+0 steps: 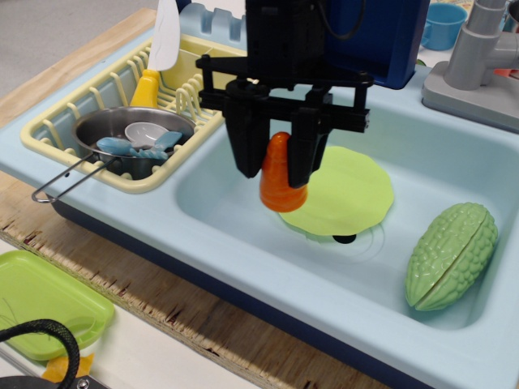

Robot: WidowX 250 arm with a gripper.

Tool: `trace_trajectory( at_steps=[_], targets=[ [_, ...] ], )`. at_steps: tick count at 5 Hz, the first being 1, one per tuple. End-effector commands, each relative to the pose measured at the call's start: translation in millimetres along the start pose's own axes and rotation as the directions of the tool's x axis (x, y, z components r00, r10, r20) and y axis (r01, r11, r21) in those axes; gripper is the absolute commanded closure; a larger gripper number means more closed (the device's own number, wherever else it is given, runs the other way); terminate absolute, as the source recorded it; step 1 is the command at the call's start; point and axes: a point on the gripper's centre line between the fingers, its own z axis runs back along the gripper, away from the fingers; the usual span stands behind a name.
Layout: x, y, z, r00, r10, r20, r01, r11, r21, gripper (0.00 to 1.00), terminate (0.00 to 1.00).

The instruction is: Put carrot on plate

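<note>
The orange carrot [280,175] hangs tip up between the black fingers of my gripper [274,166], lifted above the sink floor. The gripper is shut on it. The lime-green plate [345,194] lies flat in the light blue sink [243,243], just right of and below the carrot. The carrot's wide end hangs over the plate's left edge.
A large ribbed green gourd [452,255] lies at the sink's right end. A yellow dish rack [130,89] with a metal pot [122,142] stands to the left. A green tray [40,304] sits at the front left. A grey faucet [478,65] stands at the back right.
</note>
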Motion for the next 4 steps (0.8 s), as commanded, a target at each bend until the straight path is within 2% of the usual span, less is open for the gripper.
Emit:
trace_trajectory(
  at_steps=[1,2,4],
  targets=[
    [32,-6,-3,0.999,-0.05,0.012,0.051,0.998,-0.029,1.0,0.0],
    [50,-5,-15,0.997,-0.073,-0.021,0.072,0.996,-0.058,1.0,0.0],
    [66,-4,-17,0.996,-0.085,-0.031,0.083,0.995,-0.053,1.0,0.0]
  ],
)
